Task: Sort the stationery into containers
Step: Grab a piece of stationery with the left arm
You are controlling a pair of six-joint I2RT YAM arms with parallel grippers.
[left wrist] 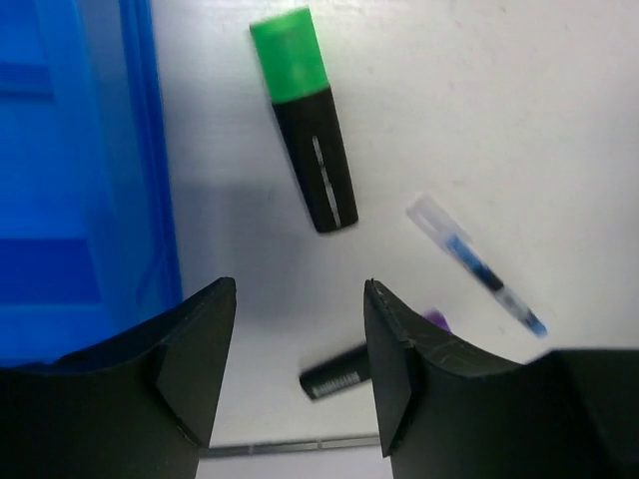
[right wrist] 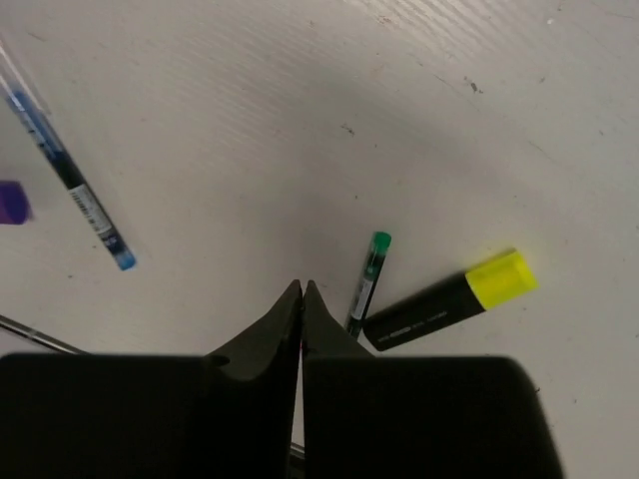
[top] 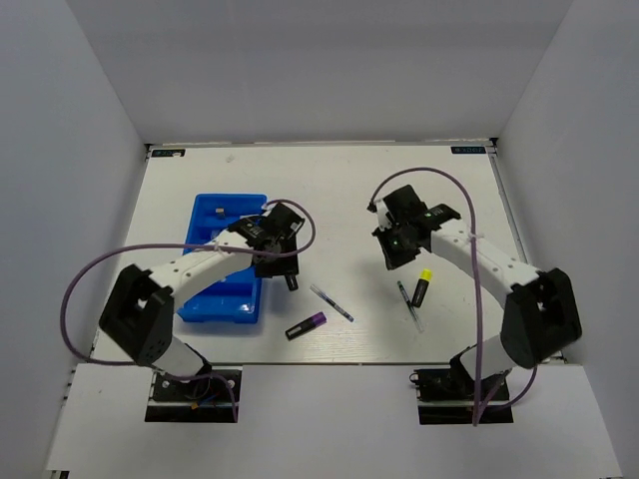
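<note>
Green highlighter [left wrist: 305, 120]: light, rigid, smooth plastic; likely best pinched across the black barrel, mid-length.
Left gripper [left wrist: 298, 291]: jaws apart, empty.
Right gripper [right wrist: 302, 287]: jaws clenched, empty.

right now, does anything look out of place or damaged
Nothing damaged or spilled. Green highlighter, purple highlighter, yellow highlighter, blue pen and green pen lie scattered on the table, outside the blue tray.

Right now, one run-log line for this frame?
left end effector: open, empty | right end effector: shut, empty | green highlighter: loose, outside blue tray
</note>
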